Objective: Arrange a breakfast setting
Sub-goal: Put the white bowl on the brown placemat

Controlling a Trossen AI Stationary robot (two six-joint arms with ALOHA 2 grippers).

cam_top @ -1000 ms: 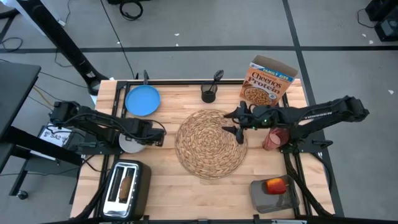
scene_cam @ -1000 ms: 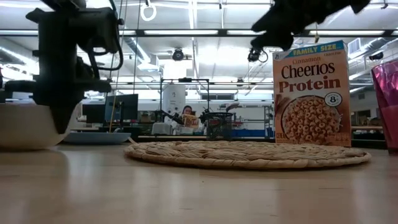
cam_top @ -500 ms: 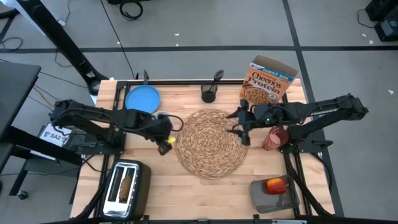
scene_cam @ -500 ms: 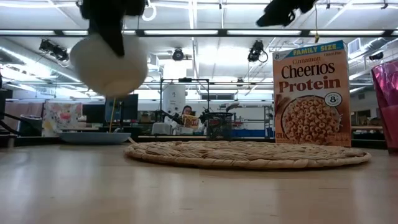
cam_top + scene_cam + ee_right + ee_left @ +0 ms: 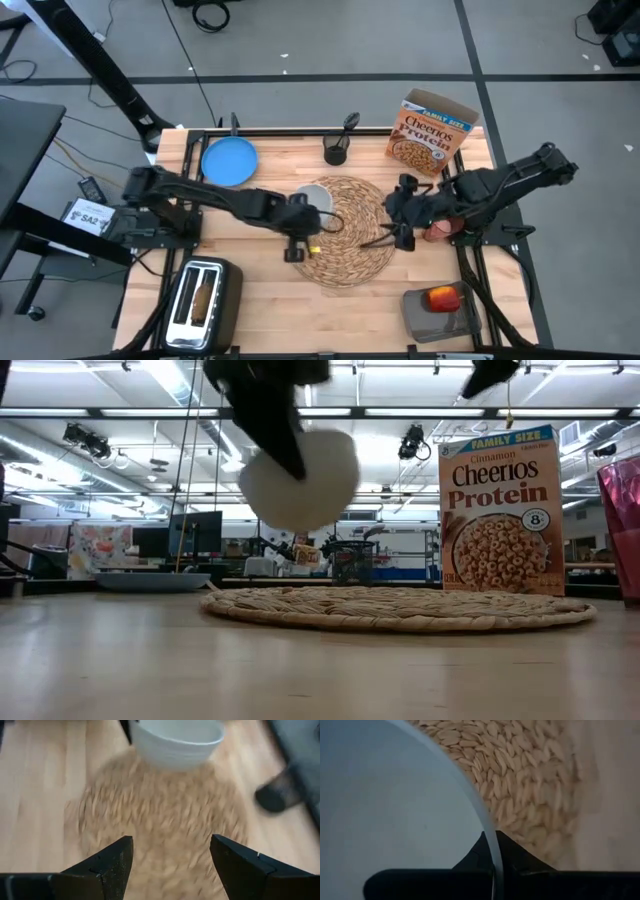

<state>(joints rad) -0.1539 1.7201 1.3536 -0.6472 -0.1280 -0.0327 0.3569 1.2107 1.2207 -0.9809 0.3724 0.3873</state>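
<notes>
White bowl (image 5: 300,478) being held aloft by its rim in left gripper's (image 5: 300,222) clamped jaws, above woven placemat's (image 5: 345,232) ten o'clock edge, right gripper (image 5: 392,228) being kept wide open at three o'clock, "Cinnamon Cheerios Protein, Family Size" being displayed on orange box (image 5: 501,510).

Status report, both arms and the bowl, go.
Left gripper shut on white bowl, carried in the air above straw placemat. Right gripper open, empty, over placemat's right edge. Nothing lying on the placemat.

Grey floor (image 5: 330,40), perhaps concrete; ceiling strip lights (image 5: 420,412).
</notes>
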